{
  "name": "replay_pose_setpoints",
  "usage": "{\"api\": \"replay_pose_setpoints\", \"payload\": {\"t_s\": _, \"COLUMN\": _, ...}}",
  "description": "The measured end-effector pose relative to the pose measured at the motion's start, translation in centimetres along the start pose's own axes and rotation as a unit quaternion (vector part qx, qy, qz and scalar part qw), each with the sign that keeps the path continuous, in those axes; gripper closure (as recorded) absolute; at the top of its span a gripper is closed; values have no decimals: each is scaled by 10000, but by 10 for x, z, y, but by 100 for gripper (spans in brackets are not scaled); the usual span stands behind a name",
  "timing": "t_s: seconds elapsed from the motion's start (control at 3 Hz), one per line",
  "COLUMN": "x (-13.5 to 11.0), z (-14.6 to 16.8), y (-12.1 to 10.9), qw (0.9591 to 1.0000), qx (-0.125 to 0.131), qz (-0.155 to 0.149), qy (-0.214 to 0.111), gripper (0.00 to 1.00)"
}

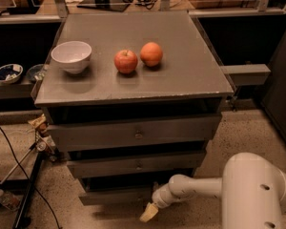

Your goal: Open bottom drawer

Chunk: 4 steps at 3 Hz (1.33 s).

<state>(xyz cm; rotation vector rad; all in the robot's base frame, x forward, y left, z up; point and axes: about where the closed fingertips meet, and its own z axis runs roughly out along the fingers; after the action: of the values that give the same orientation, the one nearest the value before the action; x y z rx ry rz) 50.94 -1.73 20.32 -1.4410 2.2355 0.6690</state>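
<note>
The grey cabinet (133, 87) has three grey drawer fronts. The bottom drawer (112, 196) is the lowest, thin panel, and its right part is hidden behind my arm. The middle drawer (136, 164) and the top drawer (133, 133) sit above it, each with a small knob. My white arm reaches in from the lower right. My gripper (150, 211) is low in front of the bottom drawer, near its middle, with a yellowish fingertip (148, 213) pointing down toward the floor.
On the cabinet top stand a white bowl (71, 56), a red apple (126, 61) and an orange (151, 54). Cables and a black stand (26, 194) lie on the floor at the left. A shelf (12, 87) with dishes is at the left.
</note>
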Motion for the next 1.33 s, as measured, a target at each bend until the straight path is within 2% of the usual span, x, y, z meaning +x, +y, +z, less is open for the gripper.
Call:
{"api": "replay_pose_setpoints", "payload": {"t_s": 0.33, "x": 2, "z": -7, "y": 12, "qw": 9998, "qx": -152, "qz": 91, "qy": -123, "gripper": 0}}
{"api": "replay_pose_setpoints", "payload": {"t_s": 1.33, "x": 3, "z": -15, "y": 22, "qw": 9993, "qx": -292, "qz": 129, "qy": -199, "gripper": 0}}
